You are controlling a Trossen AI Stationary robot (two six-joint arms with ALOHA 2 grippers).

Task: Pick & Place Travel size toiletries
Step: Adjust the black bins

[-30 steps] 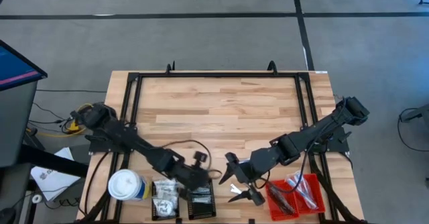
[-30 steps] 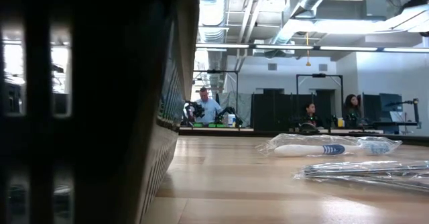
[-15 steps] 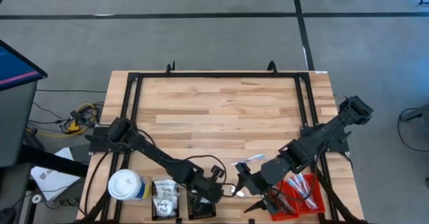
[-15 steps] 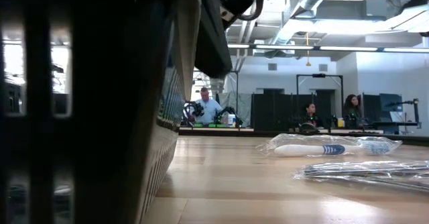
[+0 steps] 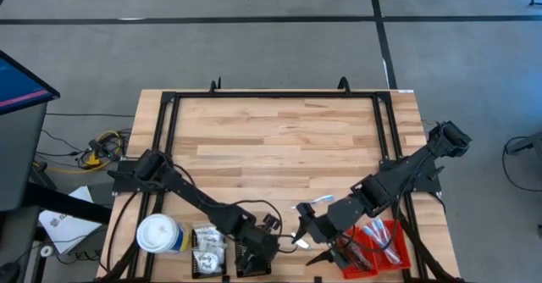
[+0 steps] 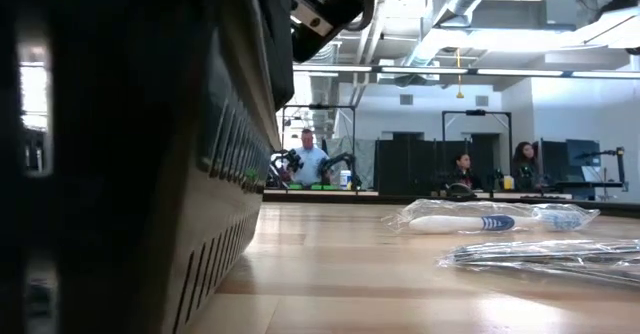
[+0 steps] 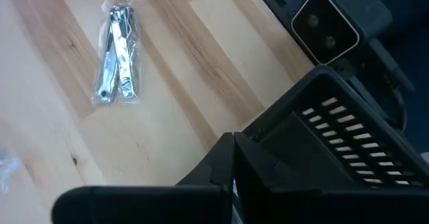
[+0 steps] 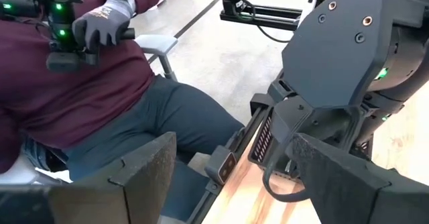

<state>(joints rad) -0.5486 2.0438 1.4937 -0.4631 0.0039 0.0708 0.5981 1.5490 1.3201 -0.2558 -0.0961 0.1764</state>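
Two black trays stand at the near edge. The left one (image 5: pixel 206 251) holds white packets; my left gripper (image 5: pixel 268 239) is shut at the right one (image 5: pixel 252 259). A silvery sachet (image 7: pixel 117 56) and a wrapped blue and white stick (image 5: pixel 315 202) lie flat on the wood between the arms. My right gripper (image 8: pixel 234 197) hangs open above the table, with nothing between its fingers, beside the red tray (image 5: pixel 398 232), which holds several items. My left gripper comes slanting down from the far left, its shut fingers (image 7: pixel 224 167) against the right side of the right black tray's rim (image 7: pixel 268 127). The fingers hide the exact spot of touch. The tray rests on the table.
A white-topped canister (image 5: pixel 157 235) stands left of the trays. A small camera (image 7: pixel 328 23) sits at the near edge by the black tray. A seated person (image 8: pixel 80 96) holds controllers at the near side of the table. The far half of the table (image 5: pixel 279 130) is bare wood.
My left gripper has swung down and toward the near edge, to the right black tray, staying shut. In the low view that tray's wall has shifted and now stands at a slant. My right gripper has drifted a little toward the red tray, still open.
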